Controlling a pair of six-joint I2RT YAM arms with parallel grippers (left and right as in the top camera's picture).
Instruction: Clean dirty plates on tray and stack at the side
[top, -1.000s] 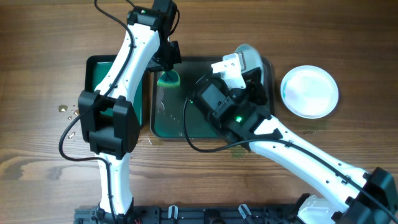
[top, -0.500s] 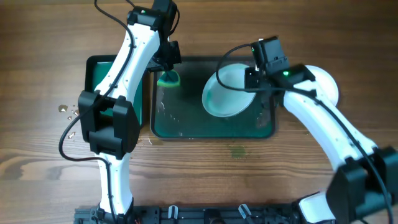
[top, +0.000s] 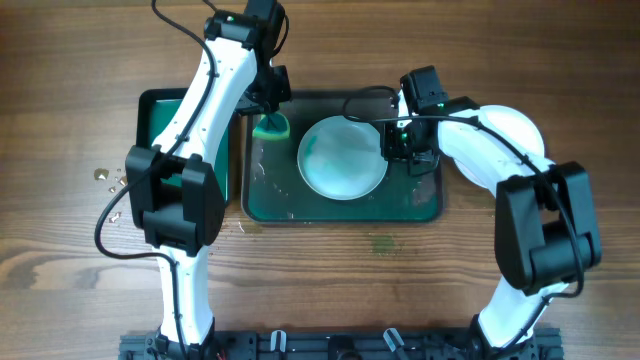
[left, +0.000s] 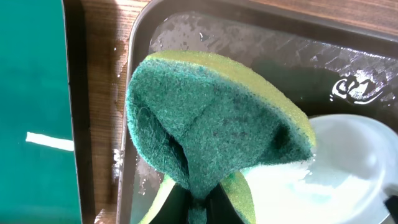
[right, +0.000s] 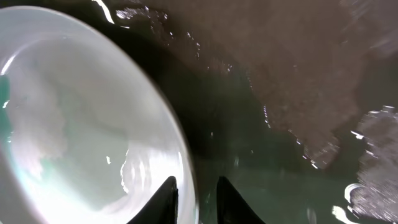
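Right tool (top: 392, 142) accounts for the change. A second ago it held a plate tipped up over the far-right corner of the tray; now that plate lies close to flat in the tray's middle, brought over toward the left arm. Its fingers stand one on each side of the plate's right rim. The right wrist view shows a dark gap beside the outer finger, so it has let go of the rim.

The tray (top: 340, 208) sits mid-tabletop toward the far edge, wet, and has not moved. The plate (top: 342, 160) in it carries a teal tinge on its left half, so it reads as not yet washed. A second plate (top: 518, 122) lies on the bare tabletop toward the right edge, just beside the tray and partly hidden under the right arm; it has not shifted either. No third plate shows.

Left tool (top: 271, 110) is clenched on the sponge (left: 211, 124), hanging over the tray's far-left corner, where it was a second ago. In the left wrist view the sponge's lower edge sits just beside the plate's rim.

By my reading, the plate has been delivered for scrubbing: gripping it again comes next, and the pile by the right edge holds one plate so far.
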